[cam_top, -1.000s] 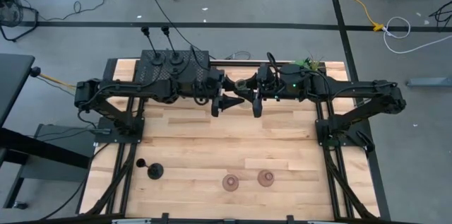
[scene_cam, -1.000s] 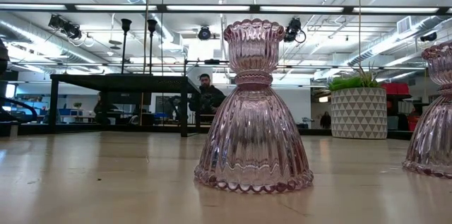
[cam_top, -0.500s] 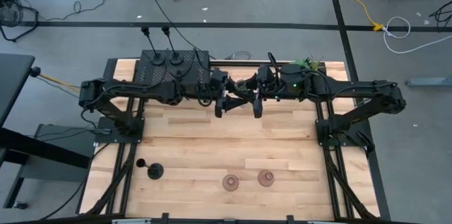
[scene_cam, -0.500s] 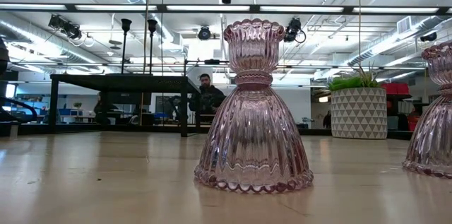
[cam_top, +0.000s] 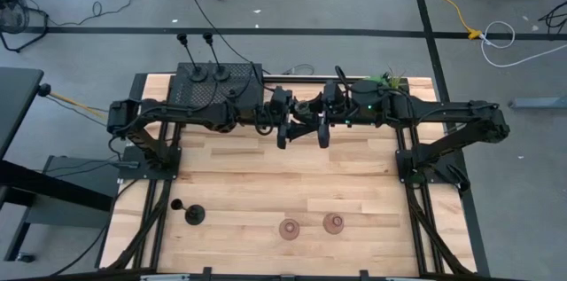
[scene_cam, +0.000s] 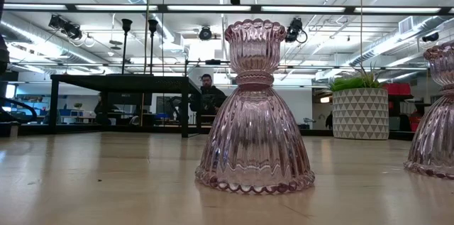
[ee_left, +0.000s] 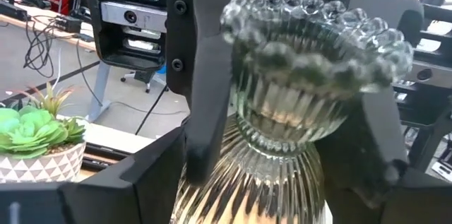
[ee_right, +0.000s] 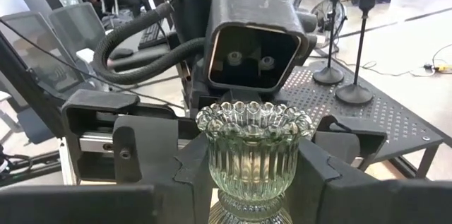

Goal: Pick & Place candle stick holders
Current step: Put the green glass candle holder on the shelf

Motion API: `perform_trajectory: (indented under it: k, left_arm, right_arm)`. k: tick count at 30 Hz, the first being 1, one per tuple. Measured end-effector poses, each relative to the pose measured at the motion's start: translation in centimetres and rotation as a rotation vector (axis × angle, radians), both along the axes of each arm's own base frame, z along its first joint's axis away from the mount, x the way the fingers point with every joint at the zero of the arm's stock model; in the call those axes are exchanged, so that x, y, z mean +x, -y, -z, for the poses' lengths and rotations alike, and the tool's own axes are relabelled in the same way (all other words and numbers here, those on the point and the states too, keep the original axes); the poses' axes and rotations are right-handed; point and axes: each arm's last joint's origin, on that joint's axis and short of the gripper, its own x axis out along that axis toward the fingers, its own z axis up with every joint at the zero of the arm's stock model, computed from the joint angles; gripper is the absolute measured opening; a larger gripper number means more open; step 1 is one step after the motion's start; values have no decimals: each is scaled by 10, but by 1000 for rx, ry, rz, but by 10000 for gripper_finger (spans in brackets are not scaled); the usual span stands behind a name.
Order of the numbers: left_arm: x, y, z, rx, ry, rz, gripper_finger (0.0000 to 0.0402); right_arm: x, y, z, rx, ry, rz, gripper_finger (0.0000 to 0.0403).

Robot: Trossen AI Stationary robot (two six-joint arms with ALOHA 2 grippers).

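1. At the upper middle of the high frame, your right gripper [cam_top: 321, 132] was closed on the pale green glass holder [cam_top: 304, 106], its fingers [ee_right: 321, 174] pressed against the ribbed cup on either side and the holder lifted clear of the table [cam_top: 266, 183].
2. Just left of it in that frame, your left gripper [cam_top: 283, 132] faced the same holder, its fingers [ee_left: 205, 97] standing wide on both sides of the beaded rim; you could not tell whether they touched the glass.
3. Further left along the upper edge of the table, the black mesh box [cam_top: 199, 81] carried two black holders [cam_top: 183, 42] standing upright on it.
4. To the right of the grippers, in the upper right corner of the table, sat the green plant [cam_top: 385, 78] in its white pot.
5. In the lower left of the high frame, a third black holder [cam_top: 188, 213] stood upright on the wood.
6. In the lower middle, the two pinkish glass holders [cam_top: 290, 228] stood upright near each other, apart and well away from both grippers.
7. In the low frame, one of them filled the centre and a person [scene_cam: 206, 94] sat in the room behind it.
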Motion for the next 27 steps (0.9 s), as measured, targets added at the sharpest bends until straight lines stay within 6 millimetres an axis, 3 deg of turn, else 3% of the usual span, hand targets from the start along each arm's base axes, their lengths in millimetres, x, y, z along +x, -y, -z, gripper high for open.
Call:
perform_trajectory:
  k: [3, 27]
  left_arm:
    - [0, 0, 0, 12, 3, -2, 265]
    - [0, 1, 2, 19, -37, 54, 264]
  right_arm:
    - [0, 0, 0, 5, 0, 4, 130]
    - [0, 0, 3, 3, -22, -2, 130]
